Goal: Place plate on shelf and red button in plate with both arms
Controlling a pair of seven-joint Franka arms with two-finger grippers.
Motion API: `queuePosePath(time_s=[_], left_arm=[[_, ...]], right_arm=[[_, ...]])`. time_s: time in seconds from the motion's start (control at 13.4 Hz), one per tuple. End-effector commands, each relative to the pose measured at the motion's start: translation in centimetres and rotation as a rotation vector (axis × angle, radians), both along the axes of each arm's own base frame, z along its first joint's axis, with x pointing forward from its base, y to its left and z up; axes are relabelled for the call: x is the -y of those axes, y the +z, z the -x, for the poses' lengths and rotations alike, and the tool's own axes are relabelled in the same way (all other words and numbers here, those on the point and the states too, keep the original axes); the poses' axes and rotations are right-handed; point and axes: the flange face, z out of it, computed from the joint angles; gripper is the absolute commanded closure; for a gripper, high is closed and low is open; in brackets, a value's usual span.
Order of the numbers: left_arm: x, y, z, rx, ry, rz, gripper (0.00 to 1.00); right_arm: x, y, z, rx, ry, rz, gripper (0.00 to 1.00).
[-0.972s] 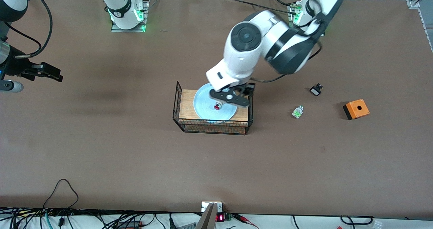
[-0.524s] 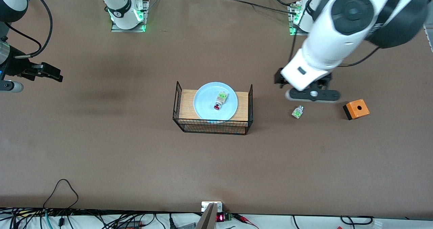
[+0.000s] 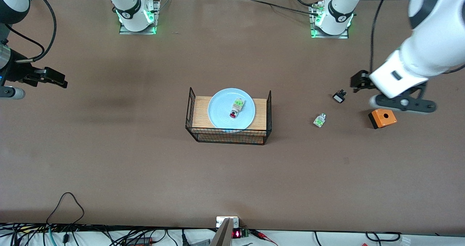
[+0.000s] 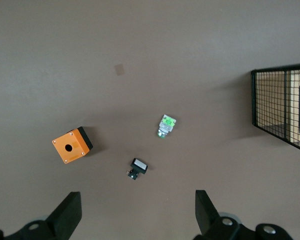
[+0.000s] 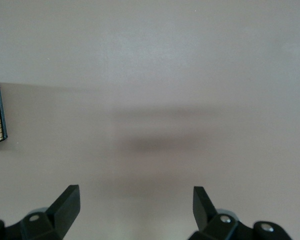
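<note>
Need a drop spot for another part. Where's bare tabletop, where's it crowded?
Bare: the wide brown table between the black wire basket and the front camera, and toward the right arm's end. Crowded: left arm's end, around the orange box, black-and-white piece and green-capped part.

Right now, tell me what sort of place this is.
Probably a robotics lab bench: two arm bases bolted to a brown table, loose cables along its edge, and a wire basket holding the plate.

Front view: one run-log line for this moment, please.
plate: on wire rack | red button: on plate | left gripper: open, over orange box | right gripper: open, waiting
</note>
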Motion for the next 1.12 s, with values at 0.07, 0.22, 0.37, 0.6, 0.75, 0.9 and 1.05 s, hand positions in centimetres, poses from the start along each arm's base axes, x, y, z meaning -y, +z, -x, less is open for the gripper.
queuePosePath(time_s=[0.07, 0.22, 0.37, 0.6, 0.75, 0.9, 1.05], left_arm=[[-5.8, -0.7, 5.2, 0.085, 0.067, 0.034, 0.00], [-7.3, -1.5, 6.2, 0.102, 0.091, 0.030, 0.00], [-7.8, -2.0, 7.8, 0.112, 0.096, 0.031, 0.00], [-8.2, -2.6, 7.3, 0.092, 0.076, 0.025, 0.00], [-8.4, -2.8, 7.4, 0.071, 0.069, 0.026, 0.00], [-8.4, -2.7, 6.8, 0.056, 0.062, 0.025, 0.00], [-8.4, -2.4, 7.0, 0.042, 0.065, 0.024, 0.00]], right_arm=[[0.1, 0.1, 0.4, -0.015, 0.007, 0.001, 0.00], [0.1, 0.1, 0.4, -0.015, 0.004, 0.001, 0.00], [0.1, 0.0, 0.5, -0.023, 0.003, 0.001, 0.00], [0.0, 0.0, 0.5, -0.026, 0.004, 0.000, 0.00], [-0.1, 0.1, 0.5, -0.024, 0.004, 0.000, 0.00], [-0.1, 0.1, 0.5, -0.024, 0.004, 0.000, 0.00], [-0.1, 0.2, 0.5, -0.020, 0.001, -0.004, 0.00]])
